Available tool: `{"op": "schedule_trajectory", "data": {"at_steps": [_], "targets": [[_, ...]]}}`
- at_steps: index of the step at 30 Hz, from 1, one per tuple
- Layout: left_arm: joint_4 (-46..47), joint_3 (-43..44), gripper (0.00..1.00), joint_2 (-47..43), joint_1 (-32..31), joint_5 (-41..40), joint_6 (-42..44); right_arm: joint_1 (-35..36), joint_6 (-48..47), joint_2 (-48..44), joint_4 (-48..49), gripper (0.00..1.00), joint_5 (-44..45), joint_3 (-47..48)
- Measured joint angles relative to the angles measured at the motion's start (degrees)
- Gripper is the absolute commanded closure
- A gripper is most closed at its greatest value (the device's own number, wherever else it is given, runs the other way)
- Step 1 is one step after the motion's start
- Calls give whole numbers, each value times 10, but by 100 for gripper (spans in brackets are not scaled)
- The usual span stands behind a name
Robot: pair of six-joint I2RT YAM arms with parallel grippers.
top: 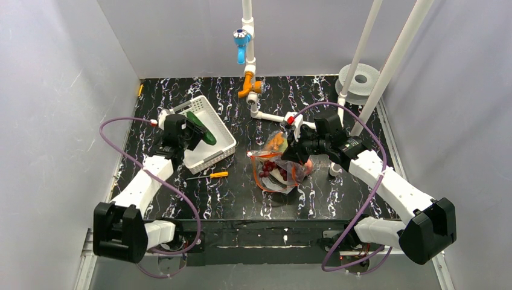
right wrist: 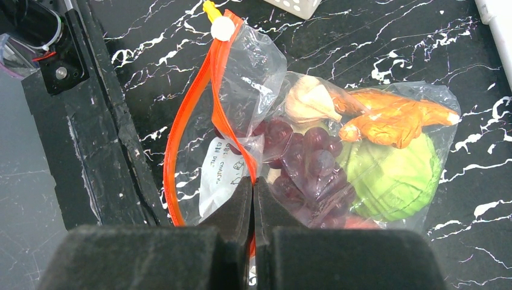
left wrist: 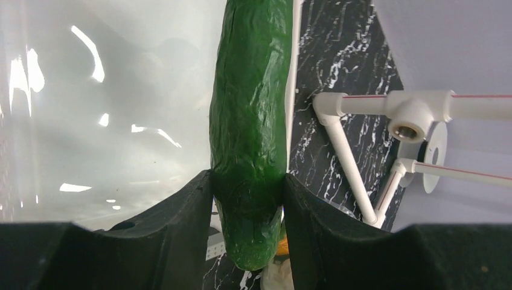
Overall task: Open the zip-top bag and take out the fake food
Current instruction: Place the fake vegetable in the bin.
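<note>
Near the middle of the black marbled surface [top: 241, 199], the clear crinkly zip-top bag [right wrist: 244, 69] lies open, its orange-red rim [right wrist: 187, 124] pinched tight by the right pincer [right wrist: 252, 193]. The left pincer [left wrist: 247, 202] squeezes a dark green toy cucumber [left wrist: 250, 109], already out. Dark red grapes [right wrist: 308, 154] wait inside.

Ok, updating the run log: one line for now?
left gripper shut on cucumber over basket | right gripper pinching zip-top bag mouth | grapes inside

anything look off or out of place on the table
Nothing spilled or damaged. The white basket sits at an angle, and a small orange-handled tool lies loose between it and the zip-top bag.
</note>
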Motion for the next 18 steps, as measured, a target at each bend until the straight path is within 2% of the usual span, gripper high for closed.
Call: {"op": "schedule_trajectory", "data": {"at_steps": [7, 11, 18], "targets": [[-35, 49, 93, 91, 24, 25, -17, 0, 0, 0, 0, 99, 0, 0], [-38, 74, 88, 142, 31, 44, -21, 0, 0, 0, 0, 99, 0, 0], [-38, 104, 52, 214, 38, 86, -26, 0, -1, 0, 0, 99, 0, 0]]}}
